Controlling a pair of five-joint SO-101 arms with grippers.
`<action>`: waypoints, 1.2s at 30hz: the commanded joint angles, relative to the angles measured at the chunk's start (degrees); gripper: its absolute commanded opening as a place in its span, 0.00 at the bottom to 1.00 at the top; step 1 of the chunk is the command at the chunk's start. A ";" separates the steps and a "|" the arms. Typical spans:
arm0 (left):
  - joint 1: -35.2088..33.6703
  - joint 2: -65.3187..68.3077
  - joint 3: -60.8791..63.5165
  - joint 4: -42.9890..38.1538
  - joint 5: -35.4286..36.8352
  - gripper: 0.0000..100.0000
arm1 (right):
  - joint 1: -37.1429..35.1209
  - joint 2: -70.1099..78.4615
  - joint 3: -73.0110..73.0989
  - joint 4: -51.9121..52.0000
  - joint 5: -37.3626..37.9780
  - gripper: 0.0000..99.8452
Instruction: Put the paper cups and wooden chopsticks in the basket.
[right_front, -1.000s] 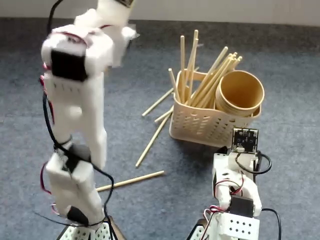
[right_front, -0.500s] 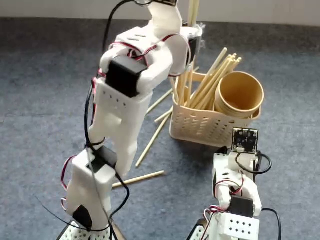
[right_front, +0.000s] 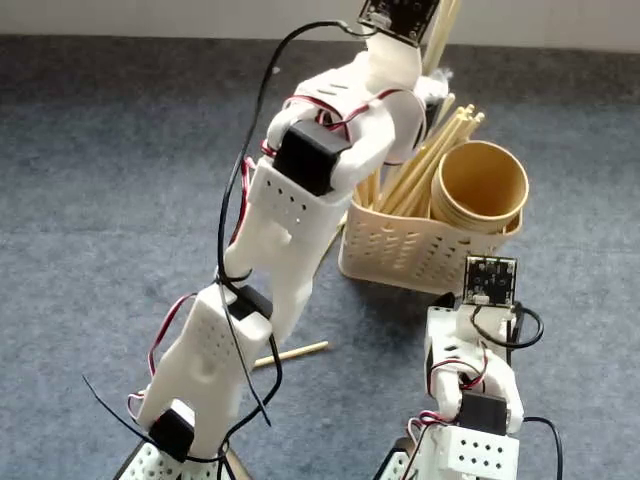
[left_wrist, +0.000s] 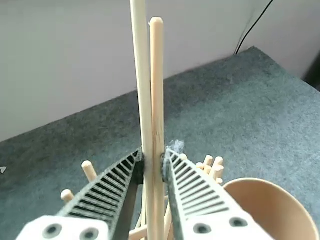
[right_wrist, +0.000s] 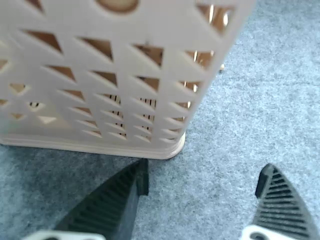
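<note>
**Cups and most chopsticks in the basket, a few sticks left on the carpet**

A cream plastic basket (right_front: 400, 250) with triangular cut-outs stands upright on the grey carpet. Stacked tan paper cups (right_front: 485, 185) lie tilted in its right end, the open mouth facing up. A bundle of pale wooden chopsticks (right_front: 432, 155) leans beside the cups, tips fanning above the rim. Two more chopsticks (left_wrist: 151, 100) stand nearly upright above the basket, side by side, pinched in the left gripper (left_wrist: 152, 167). A few loose chopsticks lie flat on the carpet, apart from the basket, partly hidden behind an arm.
</note>
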 joint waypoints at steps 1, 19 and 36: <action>0.92 -1.10 -3.38 3.25 -0.44 0.01 | -0.13 0.13 1.19 -1.10 -0.09 0.34; 0.57 -11.74 -3.38 8.35 -1.67 0.17 | -0.13 0.13 1.19 -1.10 -0.09 0.34; -37.93 -39.08 64.40 18.99 -46.95 0.17 | 0.04 0.13 1.19 -1.19 -0.09 0.34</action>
